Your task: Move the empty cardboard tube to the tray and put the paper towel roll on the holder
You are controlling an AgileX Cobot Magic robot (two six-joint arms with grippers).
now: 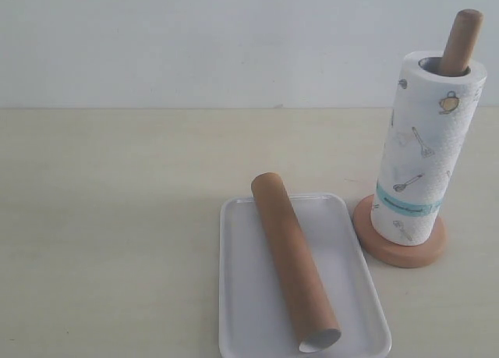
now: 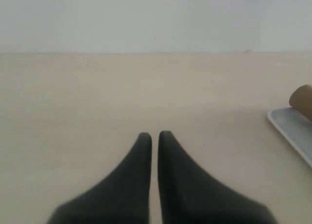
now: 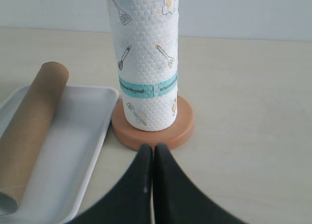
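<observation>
Pale beige tabletop (image 1: 117, 217), plain whitish wall (image 1: 195, 38) behind.

Exterior view:
- The tray (image 1: 349, 253) is white and flat with rounded corners and a low rim. It sits at lower centre-right of the frame.
- The empty cardboard tube (image 1: 292, 264) is plain brown and hollow, with a pale inside showing at its near end. It lies in the tray lengthwise, slightly diagonal. Its far end sticks out over the tray's far rim and its near end is by the front rim.
- The paper towel roll (image 1: 425, 155) is white and embossed, with small utensil drawings and a teal band low down. It stands upright on the holder (image 1: 405, 254) at the right of the frame.
- The holder's dowel runs up through the grey core, and its rounded tip pokes out at upper right. The round base disc sits under the roll, just beside the tray's right rim. Whether they touch is unclear.

Left gripper (image 2: 154, 135): the dark fingers are pressed nearly together with only a thin slit between them. They grip nothing and sit over bare table, with the tray corner and tube end at the edge of that view.

Right gripper (image 3: 152, 148): the fingers are closed together and empty. They are held well above the table and well short of the holder base, facing the roll. Nothing stands between the gripper and the holder.
</observation>
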